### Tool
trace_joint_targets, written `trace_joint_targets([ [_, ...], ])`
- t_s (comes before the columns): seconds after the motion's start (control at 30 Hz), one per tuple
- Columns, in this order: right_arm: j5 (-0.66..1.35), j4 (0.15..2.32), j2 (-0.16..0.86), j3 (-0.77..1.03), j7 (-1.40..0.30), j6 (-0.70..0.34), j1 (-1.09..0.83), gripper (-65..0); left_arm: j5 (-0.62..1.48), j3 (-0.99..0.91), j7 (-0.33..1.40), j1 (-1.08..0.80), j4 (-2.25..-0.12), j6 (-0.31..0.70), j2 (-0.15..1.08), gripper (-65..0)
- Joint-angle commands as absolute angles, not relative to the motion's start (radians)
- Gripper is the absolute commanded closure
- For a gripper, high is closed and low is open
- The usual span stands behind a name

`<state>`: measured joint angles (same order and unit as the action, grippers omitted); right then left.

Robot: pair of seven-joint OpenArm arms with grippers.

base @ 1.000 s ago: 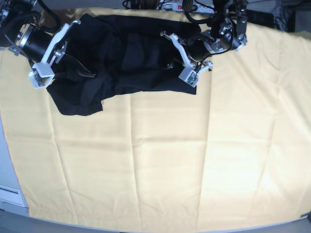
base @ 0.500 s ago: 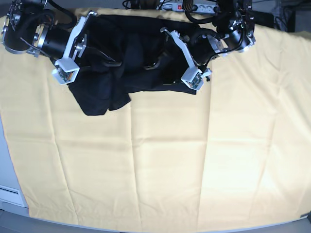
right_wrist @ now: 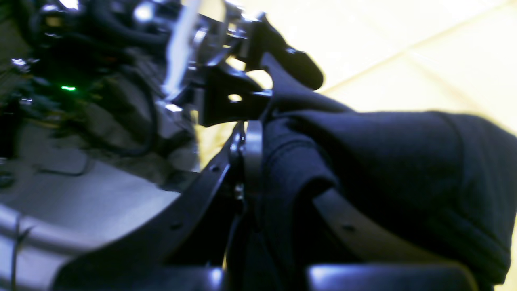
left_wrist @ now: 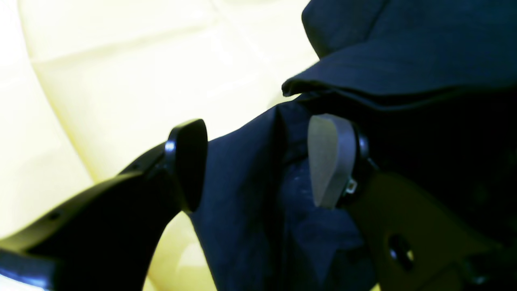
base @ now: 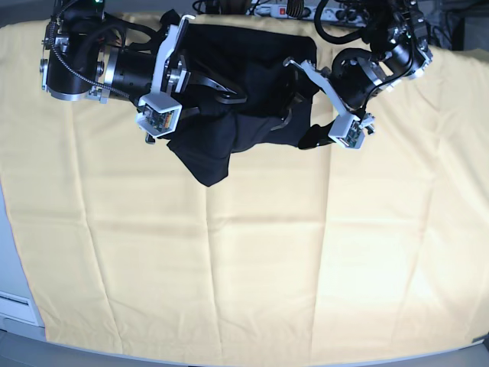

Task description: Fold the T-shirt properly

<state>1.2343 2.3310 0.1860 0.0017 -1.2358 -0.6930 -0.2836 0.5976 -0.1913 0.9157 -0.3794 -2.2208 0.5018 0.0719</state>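
Wide tabletop draped in a creased yellow table cloth [base: 252,267], bare over most of its near half; cables and a power strip crowding the far edge. Bunched near that far edge, left of centre — the plain black short-sleeved soft cloth T-shirt [base: 244,115], crumpled and partly lifted, one loose corner drooping toward the near edge.

Right gripper [right_wrist: 278,169] clamped on a thick fold of the shirt, cloth pinched tight between the jaws in its wrist view. Left gripper [left_wrist: 258,161] with jaws set apart, a ridge of dark cloth lying between the pads [left_wrist: 327,157] but not squeezed — no grip there.

Step in hand, by the look of it: folding the shirt, carrying its left part over to the right. Next move likely calls for closing the left jaws on that ridge, then opening the right jaws to let go of the cloth.

No containers anywhere in view.
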Motion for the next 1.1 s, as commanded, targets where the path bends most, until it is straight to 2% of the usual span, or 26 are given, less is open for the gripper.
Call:
trace_joint_targets([
  [0.0, 1.264, 2.348, 0.176, -0.012, -1.184, -0.698, -0.274, 0.0, 0.619, -0.191, 0.891, -0.374, -2.239, 0.505, 0.072, -40.5],
  [0.23, 1.115, 2.346, 0.077, -0.108, -1.128, -0.698, -0.271, 0.0, 0.61, -0.191, 0.891, -0.374, -2.239, 0.505, 0.072, -40.5],
  [0.43, 0.979, 2.293, 0.046, -0.218, -1.042, -0.698, -0.268, 0.0, 0.6, -0.191, 0.89, -0.374, -2.239, 0.505, 0.073, -40.5],
  [0.47, 0.958, 2.286, 0.047, -0.232, -1.026, -0.698, -0.266, -5.8, 0.59, -0.191, 0.89, -0.374, -2.239, 0.505, 0.073, -40.5],
  [0.57, 0.94, 2.286, 0.047, -0.261, -1.013, -0.698, -0.251, -31.7, 0.55, -0.194, 0.89, -0.374, -2.24, 0.505, 0.108, -40.5],
  [0.6, 0.944, 2.286, 0.046, -0.267, -1.012, -0.698, -0.247, -36.2, 0.537, -0.2, 0.889, -0.374, -2.241, 0.505, 0.124, -40.5],
  [0.77, 0.984, 2.287, 0.047, -0.27, -1.013, -0.698, -0.233, -37.1, 0.521, -0.314, 0.881, -0.374, -2.249, 0.503, 0.204, -40.5],
  [0.97, 1.165, 2.296, 0.046, -0.27, -1.013, -0.698, -0.229, -37.1, 0.544, -0.498, 0.86, -0.371, -2.249, 0.45, 0.277, -40.5],
  [1.07, 1.161, 2.297, 0.046, -0.268, -1.013, -0.698, -0.199, -37.1, 0.583, -0.558, 0.862, -0.371, -2.249, 0.448, 0.294, -40.5],
])
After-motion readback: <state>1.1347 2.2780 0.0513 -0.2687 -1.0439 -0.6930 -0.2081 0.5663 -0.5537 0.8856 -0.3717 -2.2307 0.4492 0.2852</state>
